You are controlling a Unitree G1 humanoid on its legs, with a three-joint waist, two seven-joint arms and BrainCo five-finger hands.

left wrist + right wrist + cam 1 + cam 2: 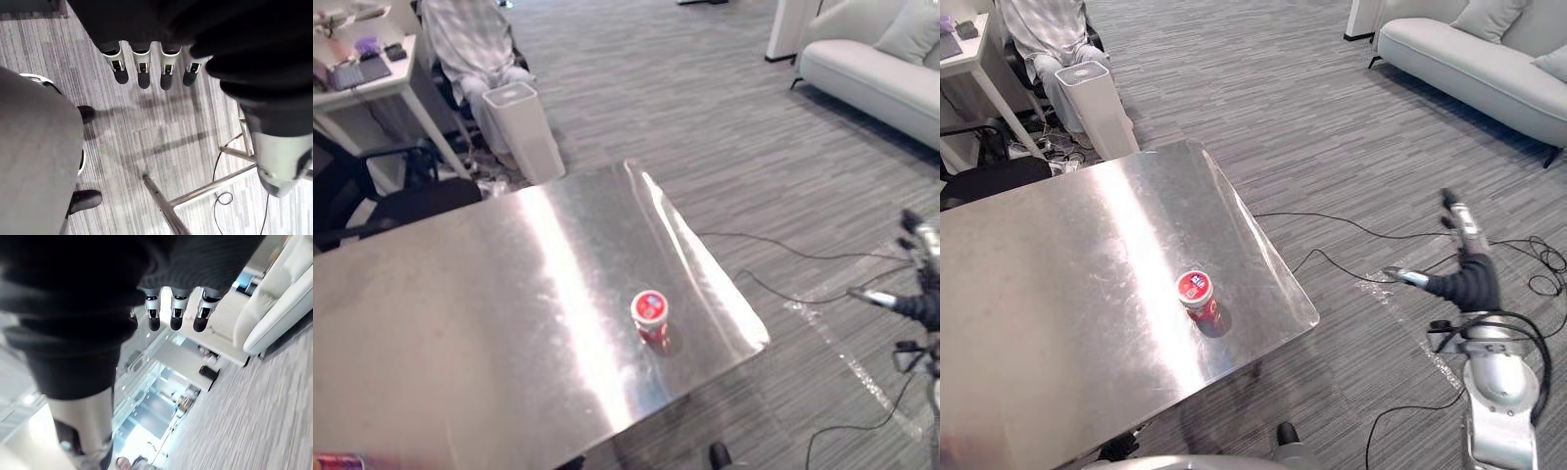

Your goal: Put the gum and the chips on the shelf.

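Observation:
The gum (649, 315), a small red tub with a red and white lid, stands upright near the right end of the steel table (460, 294). In the right eye view the gum (1198, 297) shows apart from both hands. My right hand (1466, 279) is raised over the carpet well to the right of the table, fingers straight and holding nothing; its fingertips (176, 316) point out into the room. My left hand (142, 73) hangs above the floor beside the table's metal legs, fingers straight and empty. A red, colourful object (337, 460) is cut off at the table's near left corner.
A white bin (524, 132) and a seated person (470, 44) are beyond the table's far edge, with a desk (367, 83) and a black chair (401, 201) at the far left. A light sofa (1474, 64) stands far right. Cables (1351, 230) cross the carpet.

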